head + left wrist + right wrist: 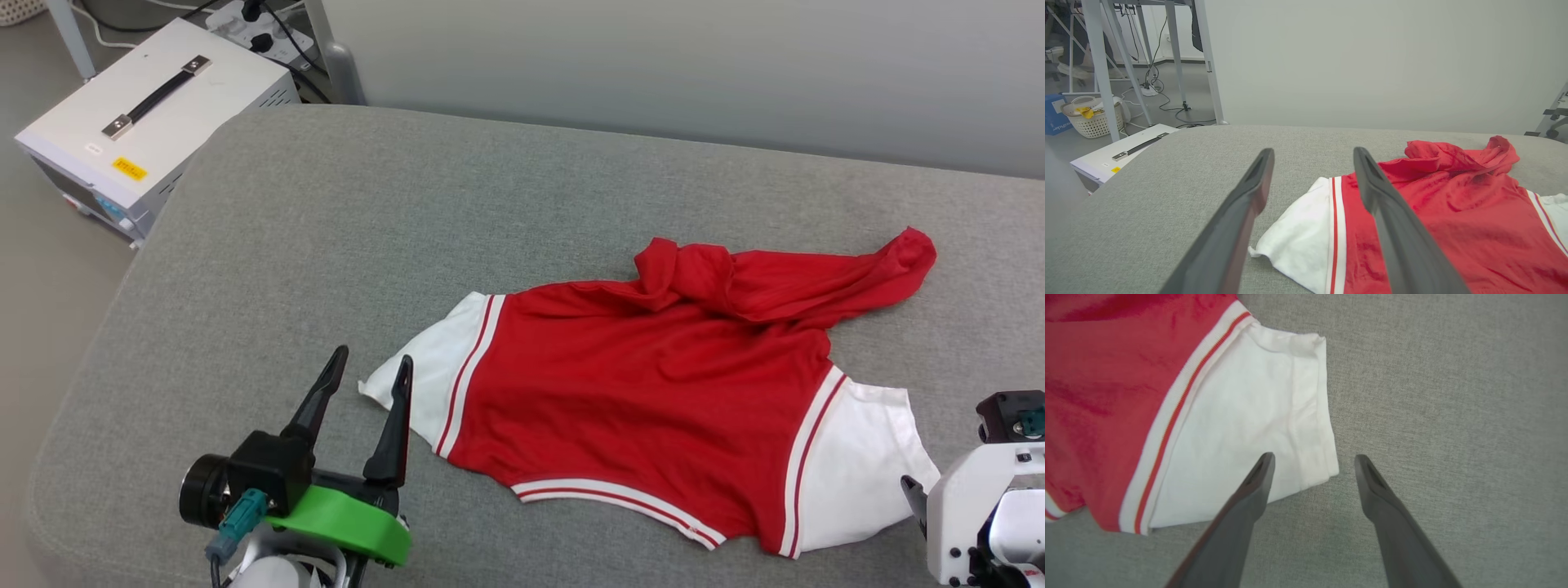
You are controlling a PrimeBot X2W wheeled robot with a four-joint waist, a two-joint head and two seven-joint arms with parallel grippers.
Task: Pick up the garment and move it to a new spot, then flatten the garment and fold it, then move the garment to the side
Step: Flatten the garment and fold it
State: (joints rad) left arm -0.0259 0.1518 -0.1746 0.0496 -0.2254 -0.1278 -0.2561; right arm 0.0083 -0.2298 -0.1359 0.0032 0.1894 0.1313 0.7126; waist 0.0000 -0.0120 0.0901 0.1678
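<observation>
Nearest to us, our left hand (373, 356) hovers with its fingers spread and nothing between them, just beside the white sleeve (433, 384) at the garment's (637, 384) left end. Our right hand (1314, 458) is spread as well, over the outer hem of the other sleeve (1274, 416) at the garment's right end. The garment lies on the grey padded surface (269, 245), plain red side up, with its collar trim (612, 494) toward us. Its far part (735, 278) is bunched and twisted.

We judge that the step in hand is the first pick-up. To do it well, each hand should come down over a sleeve seam, pinch both layers deeply, and then both should rise together, so that the bunched part hangs free. Thin jersey may slip from a shallow pinch.

Left of the garment and beyond it, the surface is bare and wide. Further left, past the rounded edge, stands a white box (155, 106). Behind the garment is a wall (653, 65).
</observation>
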